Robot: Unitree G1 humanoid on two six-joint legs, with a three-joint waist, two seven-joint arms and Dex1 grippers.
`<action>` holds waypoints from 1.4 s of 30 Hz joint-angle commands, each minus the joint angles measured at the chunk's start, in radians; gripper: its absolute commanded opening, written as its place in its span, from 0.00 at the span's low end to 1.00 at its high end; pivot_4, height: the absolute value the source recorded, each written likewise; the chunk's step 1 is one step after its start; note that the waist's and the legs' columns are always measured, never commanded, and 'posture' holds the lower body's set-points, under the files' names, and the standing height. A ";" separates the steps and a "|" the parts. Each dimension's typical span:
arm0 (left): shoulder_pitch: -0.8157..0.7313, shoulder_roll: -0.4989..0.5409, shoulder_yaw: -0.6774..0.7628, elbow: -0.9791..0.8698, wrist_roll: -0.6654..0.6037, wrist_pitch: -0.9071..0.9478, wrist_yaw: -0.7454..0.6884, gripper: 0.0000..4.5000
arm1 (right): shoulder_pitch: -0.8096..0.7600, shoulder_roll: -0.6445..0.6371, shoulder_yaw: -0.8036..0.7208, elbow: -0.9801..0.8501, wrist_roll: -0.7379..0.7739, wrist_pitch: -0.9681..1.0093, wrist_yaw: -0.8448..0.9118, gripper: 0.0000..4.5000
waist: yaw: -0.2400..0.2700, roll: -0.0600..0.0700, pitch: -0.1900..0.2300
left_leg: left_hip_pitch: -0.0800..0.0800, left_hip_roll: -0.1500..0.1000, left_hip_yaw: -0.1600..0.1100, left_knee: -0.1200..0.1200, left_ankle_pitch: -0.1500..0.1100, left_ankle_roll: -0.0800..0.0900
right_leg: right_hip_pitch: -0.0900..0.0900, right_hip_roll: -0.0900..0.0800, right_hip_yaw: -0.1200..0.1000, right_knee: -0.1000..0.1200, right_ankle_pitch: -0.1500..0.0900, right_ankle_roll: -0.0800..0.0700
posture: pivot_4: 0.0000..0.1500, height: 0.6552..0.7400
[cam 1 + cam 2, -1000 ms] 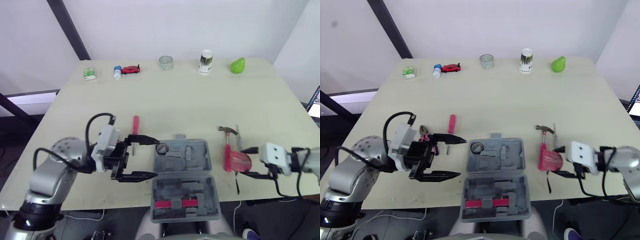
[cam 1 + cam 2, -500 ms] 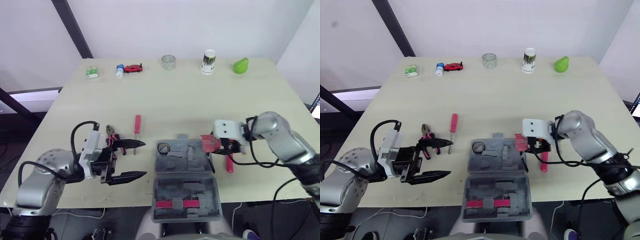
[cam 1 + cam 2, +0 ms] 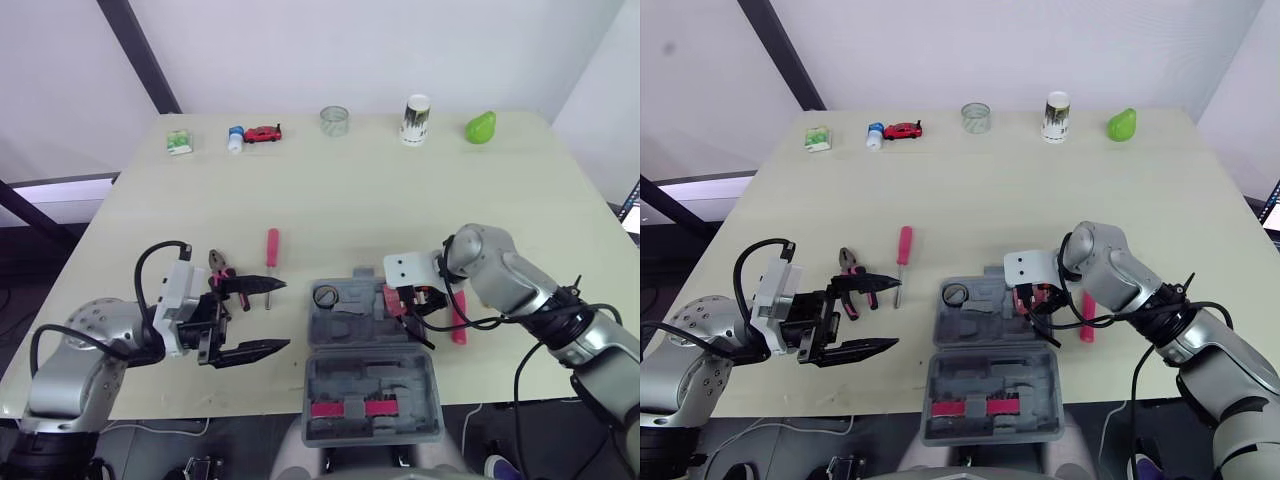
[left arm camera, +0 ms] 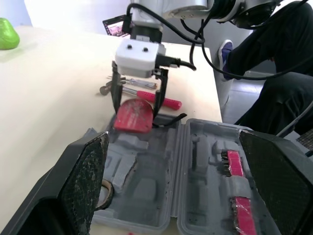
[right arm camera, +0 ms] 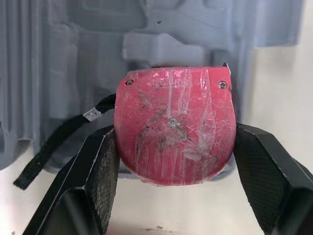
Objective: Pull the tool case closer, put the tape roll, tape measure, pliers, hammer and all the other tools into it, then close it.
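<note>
Tape measure (image 5: 174,122), red, pinched at its two sides by the right hand (image 3: 408,302) above the right edge of the open tool case (image 3: 400,375), its black cord (image 5: 58,147) trailing over the grey moulding. The side grip leaves the underside free, apparently so that the body can be lowered into a recess. Which recess lies beneath it, and whether it already touches the case, cannot be told. The tape roll (image 3: 325,296) sits in the case's far-left corner. Left of the case hovers the left hand (image 3: 272,316), fingers spread wide and empty, probably standing ready for the pliers (image 3: 222,278) just beyond it or the screwdriver (image 3: 271,250) lying on the surface (image 3: 350,190). Right of the case lies the hammer (image 3: 457,325). Its pink handle shows, while its head is hidden behind the right arm.
</note>
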 commanded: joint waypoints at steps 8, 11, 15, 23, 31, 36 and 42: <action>-0.022 -0.004 0.014 0.011 0.017 -0.037 0.016 1.00 | -0.017 0.039 0.015 0.034 -0.073 -0.007 -0.019 0.65 | 0.000 0.000 0.000 | 0.000 0.000 0.000 0.000 -0.002 0.003 | 0.000 0.001 0.000 0.001 0.000 0.000 | 1.00 1.00; -0.024 -0.004 0.015 0.013 0.015 -0.038 0.018 1.00 | -0.007 0.054 0.010 0.042 -0.081 -0.003 -0.032 0.65 | -0.001 0.000 0.000 | 0.000 0.000 0.000 0.000 -0.001 0.002 | 0.000 0.001 0.000 0.000 0.000 0.000 | 1.00 1.00; -0.022 -0.009 0.004 0.013 0.023 -0.044 0.023 1.00 | 0.007 0.077 -0.009 0.059 -0.079 0.000 -0.063 0.65 | -0.003 0.000 0.000 | 0.001 0.000 0.000 0.000 -0.001 0.002 | 0.000 0.001 0.000 0.001 0.000 0.000 | 1.00 1.00; -0.026 -0.017 -0.006 0.012 0.030 -0.042 0.024 1.00 | 0.026 0.064 -0.026 0.042 -0.071 -0.008 -0.052 0.87 | -0.004 -0.001 0.000 | 0.002 0.000 -0.001 0.000 -0.001 0.002 | 0.000 0.001 0.000 0.001 0.001 -0.001 | 1.00 1.00; -0.034 -0.014 -0.027 0.021 0.054 -0.060 0.015 1.00 | 0.019 0.015 -0.046 -0.013 -0.080 -0.011 -0.037 0.99 | 0.000 0.000 0.000 | 0.001 0.000 -0.001 0.000 -0.001 0.002 | 0.000 0.001 0.000 0.001 0.001 -0.001 | 1.00 1.00; -0.047 -0.022 -0.032 0.017 0.048 -0.053 0.026 1.00 | 0.037 -0.033 -0.086 -0.123 -0.056 0.047 -0.022 0.99 | 0.001 0.000 0.000 | 0.001 0.000 -0.001 0.000 -0.001 0.002 | 0.000 0.001 0.000 0.001 0.001 -0.001 | 1.00 1.00; -0.047 -0.022 -0.032 0.019 0.047 -0.055 0.027 1.00 | 0.123 -0.043 -0.228 -0.206 0.044 0.078 -0.065 0.99 | 0.000 0.000 0.000 | 0.001 0.000 -0.001 0.000 -0.001 0.002 | 0.000 0.001 0.000 0.001 0.001 -0.001 | 1.00 1.00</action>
